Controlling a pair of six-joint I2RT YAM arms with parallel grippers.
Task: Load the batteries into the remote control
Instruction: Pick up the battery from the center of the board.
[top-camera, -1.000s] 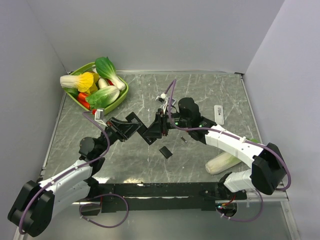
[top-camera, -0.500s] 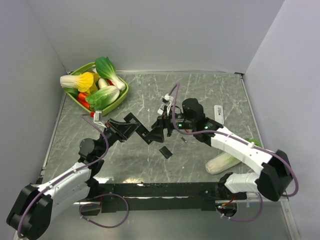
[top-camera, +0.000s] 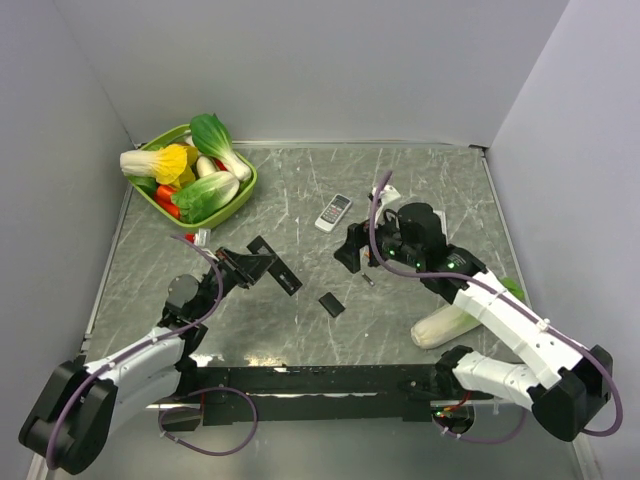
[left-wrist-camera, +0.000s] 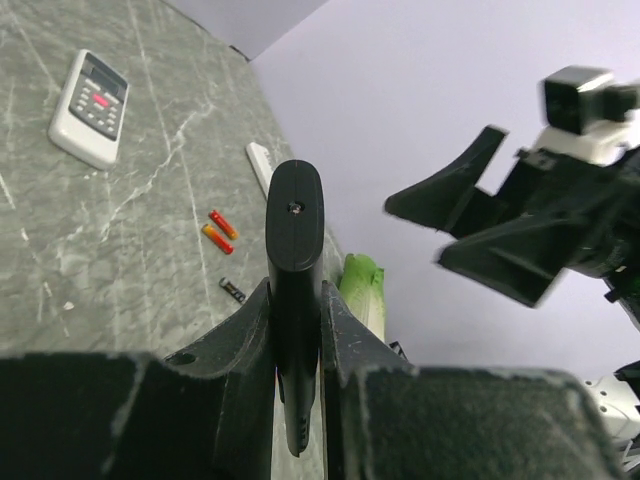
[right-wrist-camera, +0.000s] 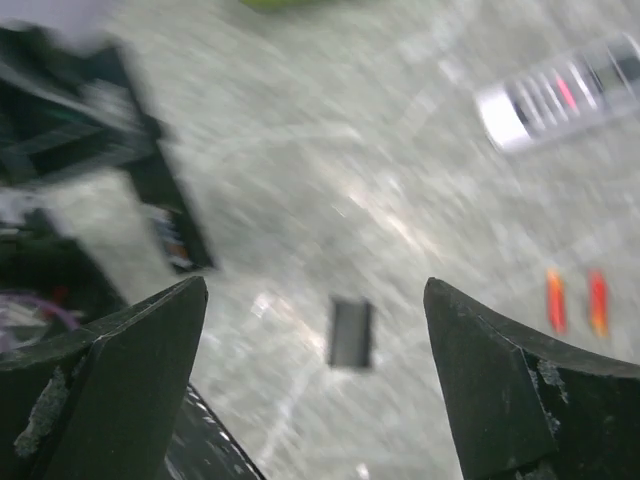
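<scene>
Left end effector (left-wrist-camera: 297, 335) is clenched on a slim black plastic remote control (left-wrist-camera: 295, 230). The body is pinched low down between both fingers, and its rounded end is pointed up and away from the wrist camera. From overhead, this end effector (top-camera: 256, 265) is noted at about 8 o'clock on the grey marbled worktop (top-camera: 300, 180). The black remote (top-camera: 275, 268) is slanted from it toward the centre.

Right end effector (top-camera: 350, 248) is released, its jaws spread wide and empty, and is held above the worktop just right of centre. Its wrist view is blurred by motion, with the fingers (right-wrist-camera: 130, 370) seen far apart.

Two orange-red cylindrical batteries (left-wrist-camera: 223, 223) are laid side by side on the worktop, apart from both end effectors. They are also caught at 3 o'clock in the right wrist view (right-wrist-camera: 555, 300). One dark battery with a silvery end (top-camera: 368, 280) is found lying alone at 5 o'clock of the right end effector, and it also shows past the black remote in the left wrist view (left-wrist-camera: 232, 290).

A small black rectangular plate (top-camera: 331, 304) is laid flat at 6 o'clock of centre, between the two arms.

A white remote control with a grey button panel (top-camera: 334, 211) is set face up at 12 o'clock of centre.

A green plastic basket (top-camera: 252, 183) filled with leafy vegetables is placed at 10 o'clock. A pale white-green vegetable (top-camera: 440, 328) is lying at 4 o'clock beside the right arm.
</scene>
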